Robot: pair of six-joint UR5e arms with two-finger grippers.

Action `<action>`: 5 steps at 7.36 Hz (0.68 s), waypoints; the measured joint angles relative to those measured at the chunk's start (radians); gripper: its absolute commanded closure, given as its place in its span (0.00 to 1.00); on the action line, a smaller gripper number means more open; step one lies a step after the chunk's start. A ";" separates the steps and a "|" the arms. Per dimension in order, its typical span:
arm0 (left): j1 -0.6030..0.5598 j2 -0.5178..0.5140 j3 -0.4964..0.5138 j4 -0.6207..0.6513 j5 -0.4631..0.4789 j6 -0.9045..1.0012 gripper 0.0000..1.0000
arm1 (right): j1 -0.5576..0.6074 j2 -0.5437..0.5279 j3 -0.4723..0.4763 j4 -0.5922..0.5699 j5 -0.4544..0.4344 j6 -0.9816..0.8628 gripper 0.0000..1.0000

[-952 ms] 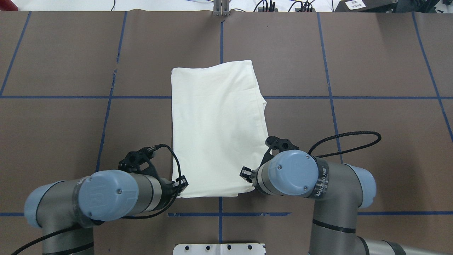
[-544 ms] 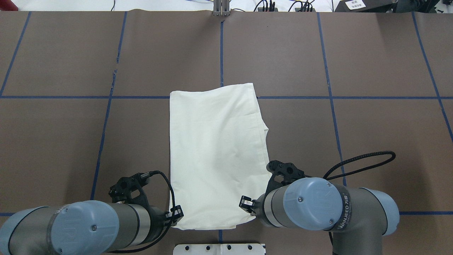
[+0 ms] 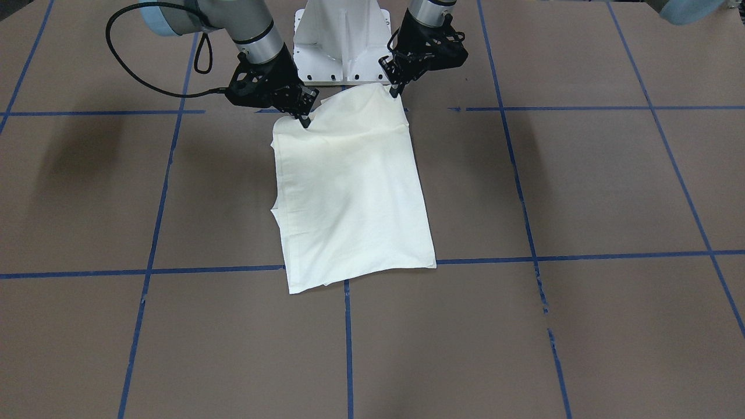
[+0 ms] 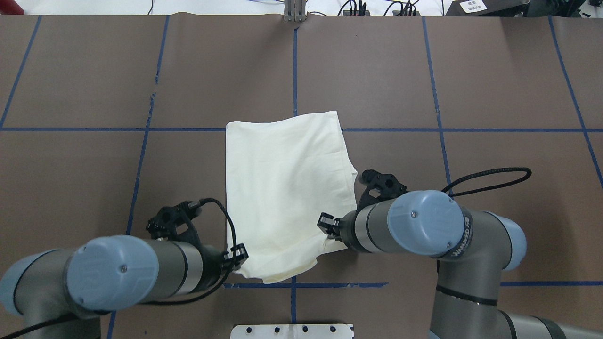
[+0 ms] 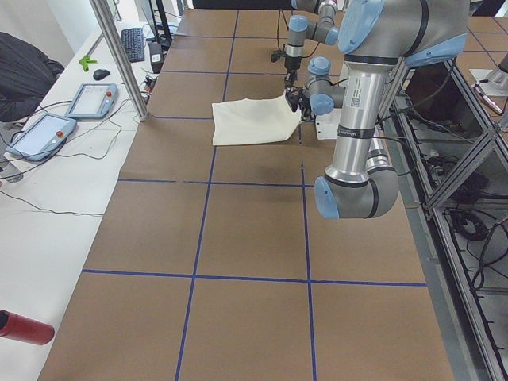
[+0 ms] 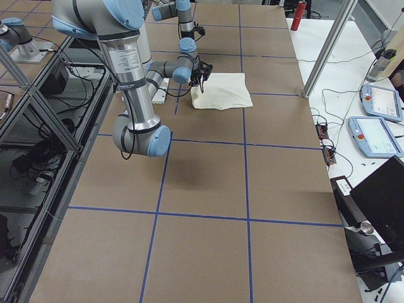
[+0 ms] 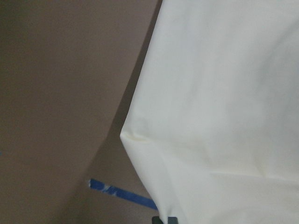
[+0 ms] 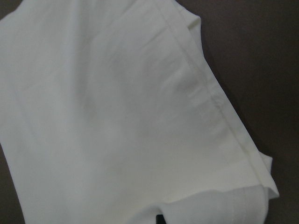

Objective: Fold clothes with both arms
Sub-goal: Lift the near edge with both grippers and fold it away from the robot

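Left pincer (image 3: 397, 90), right pincer (image 3: 305, 121) clamp the T-shirt (image 4: 282, 188) by raised near corners; far edge lies flat.

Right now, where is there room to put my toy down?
The table is bare past the shirt on its far side and out to both sides. It is crowded at the near edge, where the left gripper and right gripper hold the corners by the base.
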 measured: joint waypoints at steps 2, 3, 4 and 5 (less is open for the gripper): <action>-0.135 -0.072 0.107 0.004 -0.059 0.051 1.00 | 0.107 0.107 -0.146 0.009 0.060 -0.010 1.00; -0.196 -0.105 0.166 0.000 -0.069 0.066 1.00 | 0.153 0.166 -0.234 0.010 0.086 -0.012 1.00; -0.243 -0.145 0.234 -0.005 -0.075 0.086 1.00 | 0.189 0.214 -0.310 0.011 0.108 -0.013 1.00; -0.280 -0.188 0.305 -0.013 -0.083 0.108 1.00 | 0.211 0.251 -0.369 0.011 0.121 -0.015 1.00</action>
